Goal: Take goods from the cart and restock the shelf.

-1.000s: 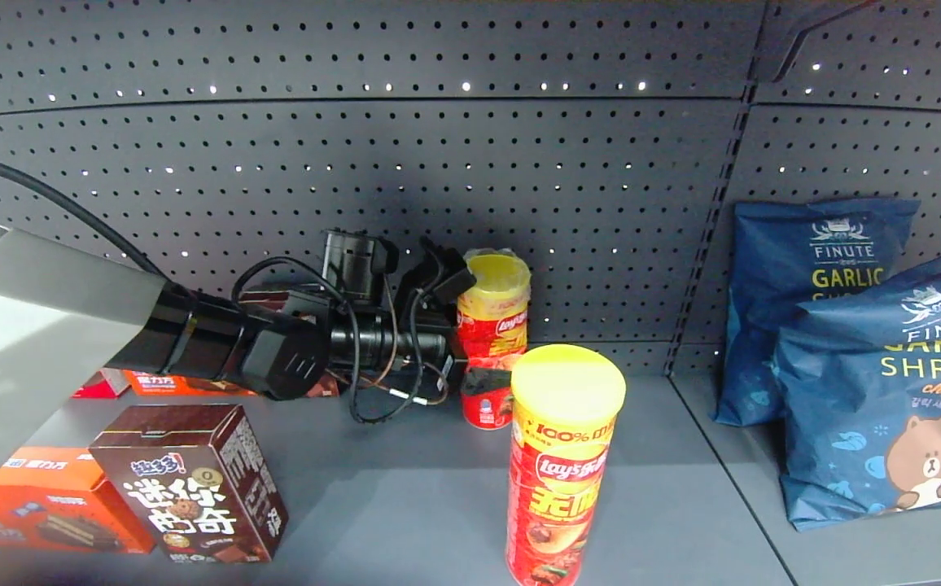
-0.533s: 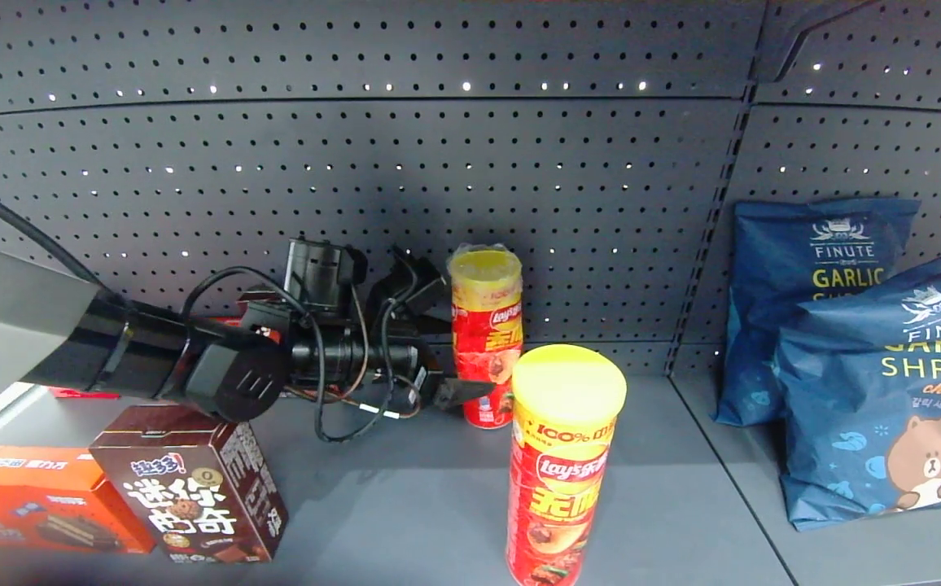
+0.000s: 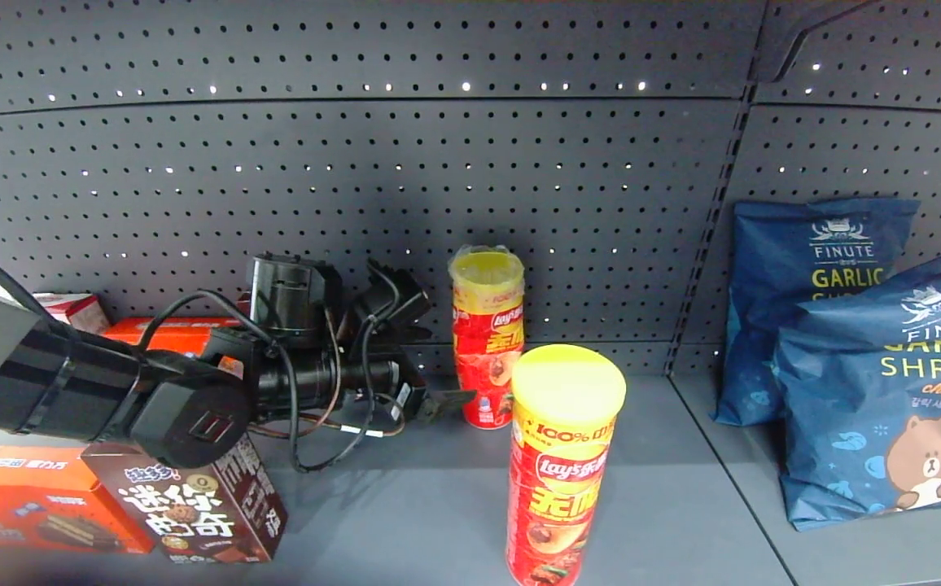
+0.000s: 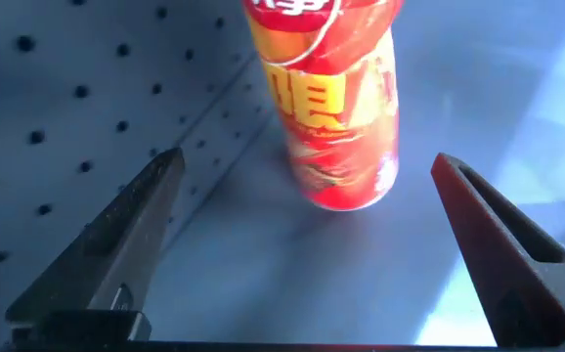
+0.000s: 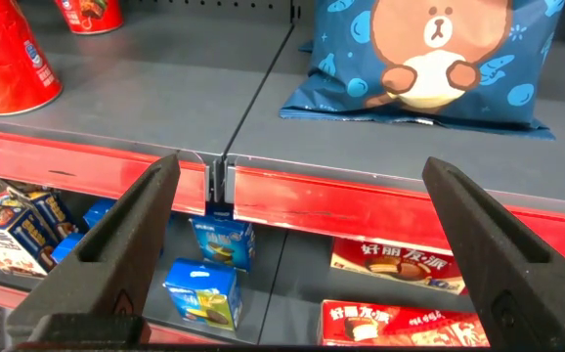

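The rear can (image 3: 486,342) is left standing on the shelf (image 3: 405,488); the left end effector (image 3: 440,362), jaws apart, is withdrawn toward 9 o'clock.

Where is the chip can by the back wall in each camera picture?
Head view: rear can, centre, against the pegboard wall.
Left wrist view: rear can straight ahead of the open left gripper.
Right wrist view: rear can cut off, behind the front can.
Shared landmark: the grey shelf board.
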You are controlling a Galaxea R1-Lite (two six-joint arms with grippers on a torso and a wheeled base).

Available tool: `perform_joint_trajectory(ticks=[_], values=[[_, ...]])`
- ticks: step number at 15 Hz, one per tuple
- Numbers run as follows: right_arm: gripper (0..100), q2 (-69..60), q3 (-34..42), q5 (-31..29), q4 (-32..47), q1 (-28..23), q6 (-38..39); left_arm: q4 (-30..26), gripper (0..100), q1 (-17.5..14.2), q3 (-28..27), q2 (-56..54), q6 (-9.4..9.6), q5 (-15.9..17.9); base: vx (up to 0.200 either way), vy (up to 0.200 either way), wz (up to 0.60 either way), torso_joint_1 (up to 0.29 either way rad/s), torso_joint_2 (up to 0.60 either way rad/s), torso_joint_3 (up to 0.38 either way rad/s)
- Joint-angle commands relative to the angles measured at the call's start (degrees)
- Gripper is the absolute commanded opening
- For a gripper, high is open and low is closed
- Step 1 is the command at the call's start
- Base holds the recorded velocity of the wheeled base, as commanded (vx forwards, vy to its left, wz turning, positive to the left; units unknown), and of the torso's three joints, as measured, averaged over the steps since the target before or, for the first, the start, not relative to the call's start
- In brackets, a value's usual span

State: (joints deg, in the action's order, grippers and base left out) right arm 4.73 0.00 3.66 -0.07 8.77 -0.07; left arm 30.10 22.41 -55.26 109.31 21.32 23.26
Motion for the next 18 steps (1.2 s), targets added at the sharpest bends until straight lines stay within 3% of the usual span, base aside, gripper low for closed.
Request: perform_joint_trajectory(ticks=[1, 4, 18], values=[[100, 0.1, 0.0, 0.03, -0.01, 0.02, -0.01, 1.01, 100, 0.27, -0.2, 1.25, -0.32, -3.31, 0.0, 0.0, 0.0, 0.0, 0.0, 0.0], [100, 0.1, 0.0, 0.03, -0.01, 0.02, -0.01, 3.65, 100, 0.71, -0.46, 3.1, -2.42, -7.18, 0.0, 0.0, 0.0, 0.0, 0.0, 0.0], [100, 0.1, 0.0, 0.03, -0.01, 0.02, -0.01, 3.74, 100, -1.14, -0.9, 3.63, -2.69, -13.68, 0.0, 0.0, 0.0, 0.0, 0.0, 0.0]])
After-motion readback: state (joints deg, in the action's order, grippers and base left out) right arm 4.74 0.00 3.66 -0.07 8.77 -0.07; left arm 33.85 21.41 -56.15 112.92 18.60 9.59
